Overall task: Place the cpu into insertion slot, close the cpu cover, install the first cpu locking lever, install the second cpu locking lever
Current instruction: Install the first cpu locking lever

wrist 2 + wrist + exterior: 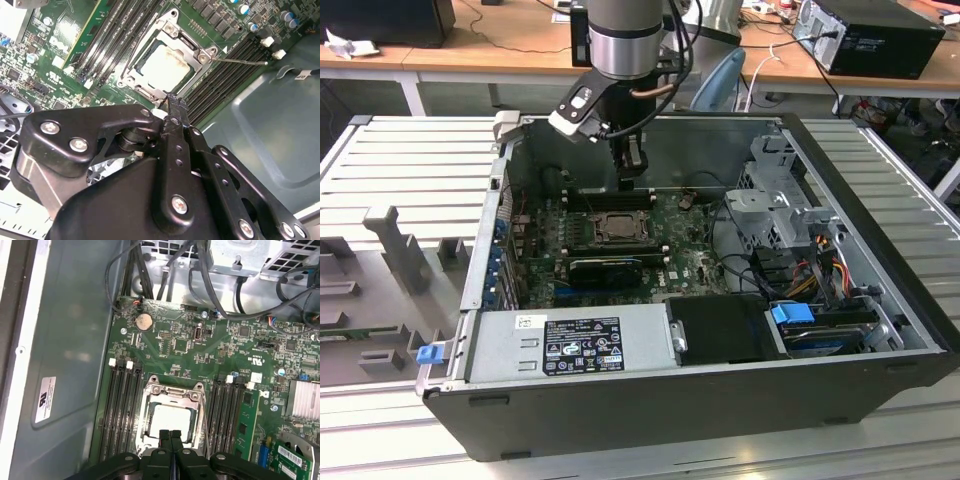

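Hangs over the insertion slot's point(145, 439) edge with gripper point(170, 434) clenched on nothing; shows the cpu point(170, 417) seated under an apparently lowered cover point(172, 391).

You have the case point(720, 400) on the worktop point(400, 150). Inside: motherboard point(690, 265) far; insertion slot point(616, 228) mid-board, cpu point(170, 420) in it; memory slots point(122, 405) flanking it; power supply point(570, 345) near; drive cage point(775, 200) at the exterior view's right. Gripper point(632, 180) over the slot's far edge.
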Controlling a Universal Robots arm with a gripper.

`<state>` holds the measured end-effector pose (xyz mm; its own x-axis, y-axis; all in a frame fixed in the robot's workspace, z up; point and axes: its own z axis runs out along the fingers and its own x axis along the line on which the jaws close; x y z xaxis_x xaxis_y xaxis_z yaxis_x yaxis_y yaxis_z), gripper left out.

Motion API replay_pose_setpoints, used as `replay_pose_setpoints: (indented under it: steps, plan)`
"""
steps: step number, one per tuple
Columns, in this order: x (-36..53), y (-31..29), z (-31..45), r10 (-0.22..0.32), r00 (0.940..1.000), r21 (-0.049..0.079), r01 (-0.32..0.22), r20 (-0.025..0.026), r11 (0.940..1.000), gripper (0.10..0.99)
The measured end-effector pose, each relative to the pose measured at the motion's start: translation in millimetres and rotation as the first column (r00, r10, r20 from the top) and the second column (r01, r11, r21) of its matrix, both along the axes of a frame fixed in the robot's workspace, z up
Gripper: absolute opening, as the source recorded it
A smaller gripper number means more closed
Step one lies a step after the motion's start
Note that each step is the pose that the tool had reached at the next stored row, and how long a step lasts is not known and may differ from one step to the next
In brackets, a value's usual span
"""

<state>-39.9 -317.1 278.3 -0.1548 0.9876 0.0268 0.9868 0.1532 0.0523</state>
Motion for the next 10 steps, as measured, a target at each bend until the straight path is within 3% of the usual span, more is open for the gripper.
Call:
replay_pose_setpoints:
  steps: [10]
  plan:
    - [0.0,0.0,0.0,0.044,0.9990,0.000,-0.044,0.0000,0.9990,0.106]
